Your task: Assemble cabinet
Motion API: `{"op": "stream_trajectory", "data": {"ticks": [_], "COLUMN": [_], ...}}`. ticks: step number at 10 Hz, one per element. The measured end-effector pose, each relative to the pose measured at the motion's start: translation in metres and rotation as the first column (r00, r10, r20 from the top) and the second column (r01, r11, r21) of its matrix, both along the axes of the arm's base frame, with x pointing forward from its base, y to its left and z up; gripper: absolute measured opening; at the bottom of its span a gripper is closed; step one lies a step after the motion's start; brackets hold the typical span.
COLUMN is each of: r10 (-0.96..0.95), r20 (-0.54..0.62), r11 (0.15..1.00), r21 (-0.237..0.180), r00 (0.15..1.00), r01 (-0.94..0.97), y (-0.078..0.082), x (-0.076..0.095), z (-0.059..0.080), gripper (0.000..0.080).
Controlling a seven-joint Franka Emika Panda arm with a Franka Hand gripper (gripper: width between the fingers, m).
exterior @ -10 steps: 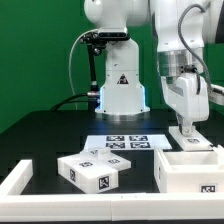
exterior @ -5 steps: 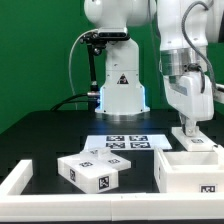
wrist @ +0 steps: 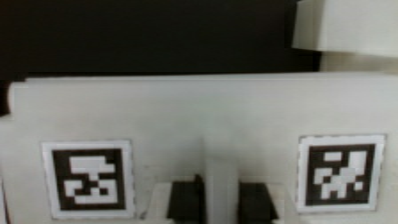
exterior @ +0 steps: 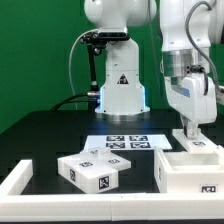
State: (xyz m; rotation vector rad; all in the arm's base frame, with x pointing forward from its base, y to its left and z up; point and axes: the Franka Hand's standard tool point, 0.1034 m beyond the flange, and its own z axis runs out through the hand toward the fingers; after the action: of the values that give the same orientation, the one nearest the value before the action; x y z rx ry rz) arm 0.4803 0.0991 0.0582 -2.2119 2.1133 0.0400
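White pincer (exterior: 187,133), closed above the cabinet (exterior: 185,176), has edged to the exterior view's right.

exterior view: bright, even overhead light; white parts near overexposed against the dark table (exterior: 40,130). faint blue glow beside the base (exterior: 120,90). wrist view: coarse, blurred throughout; cabinet (wrist: 178,110) pale grey.

pincer (wrist: 210,198): blurred, cut by wrist view's edge | cabinet body (exterior: 190,172): cut by exterior view's right edge
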Motion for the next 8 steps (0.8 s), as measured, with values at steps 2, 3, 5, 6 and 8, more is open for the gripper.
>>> {"op": "stream_trajectory", "data": {"ticks": [2, 3, 5, 6, 8], "r10": [0.001, -0.006, -0.049, -0.070, -0.079], "r20": [0.000, 0.001, 0.027, 0.037, 0.046], "r11": [1.000, 1.000, 0.999, 0.998, 0.997], "r21": [0.000, 0.000, -0.002, -0.002, -0.006], "r00": [1.000, 1.000, 0.998, 0.997, 0.996], "r01": [-0.001, 0.006, 0.049, 0.070, 0.079], "y": [0.000, 0.000, 0.002, 0.004, 0.003], "x": [0.000, 0.002, 0.029, 0.038, 0.041], "z": [0.000, 0.000, 0.000, 0.000, 0.000], "gripper": [0.0064, 0.0064, 0.0064, 0.0064, 0.0064]}}
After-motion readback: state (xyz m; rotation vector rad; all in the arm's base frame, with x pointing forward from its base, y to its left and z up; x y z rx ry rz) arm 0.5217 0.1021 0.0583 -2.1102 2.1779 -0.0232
